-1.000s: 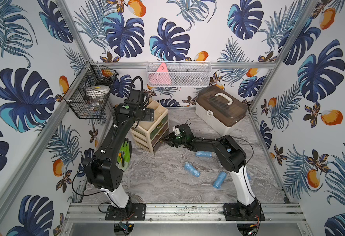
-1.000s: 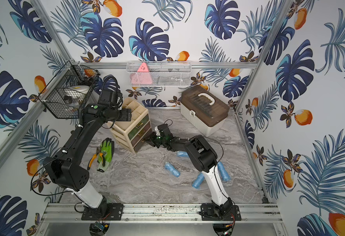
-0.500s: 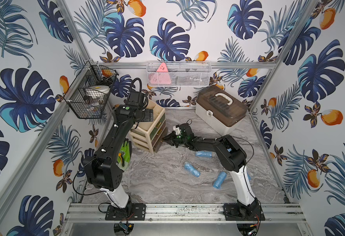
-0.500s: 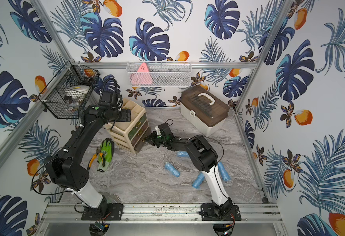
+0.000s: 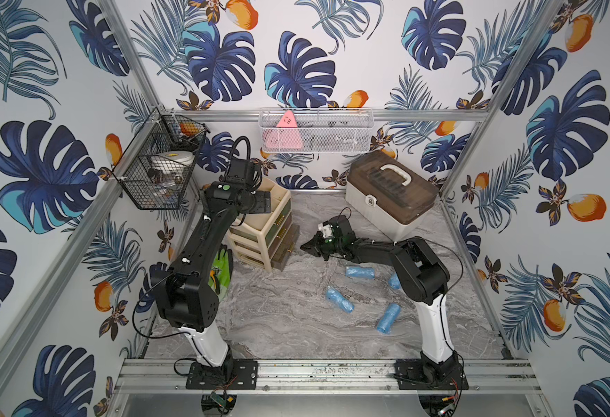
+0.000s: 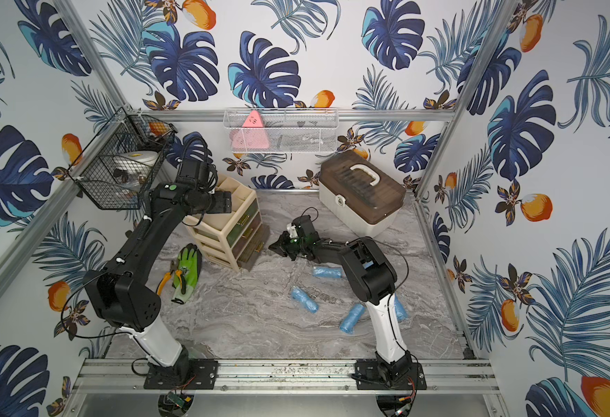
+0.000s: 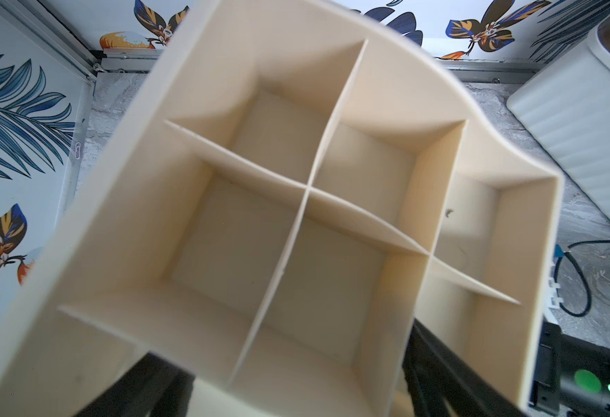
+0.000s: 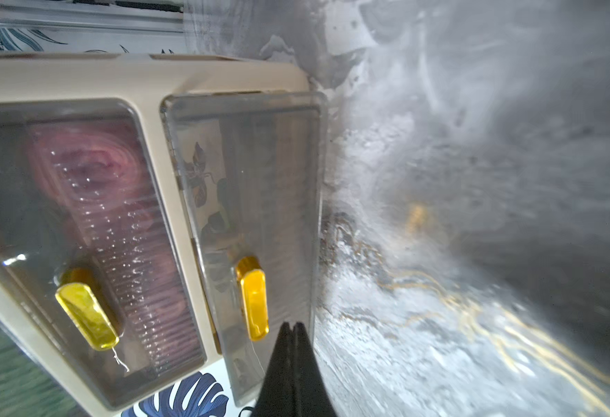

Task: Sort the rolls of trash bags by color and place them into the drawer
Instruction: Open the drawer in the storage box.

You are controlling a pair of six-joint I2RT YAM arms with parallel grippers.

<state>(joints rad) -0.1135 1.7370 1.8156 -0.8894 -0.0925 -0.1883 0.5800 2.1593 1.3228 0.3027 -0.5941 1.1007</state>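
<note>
Over the last second the right gripper (image 8: 291, 325) has brought its fingers together on nothing that shows, its tip just beside the handle (image 8: 254, 299) of the bottom drawer (image 8: 260, 180), which stands slightly out. That suggests it means to hook the drawer wider. The blue rolls (image 5: 359, 272) lie on the table (image 5: 278, 325), near right; pink rolls (image 8: 90, 173) fill the middle drawer. The left gripper (image 7: 292, 379) hangs over the cabinet (image 5: 256, 231), fingers apart.
</note>
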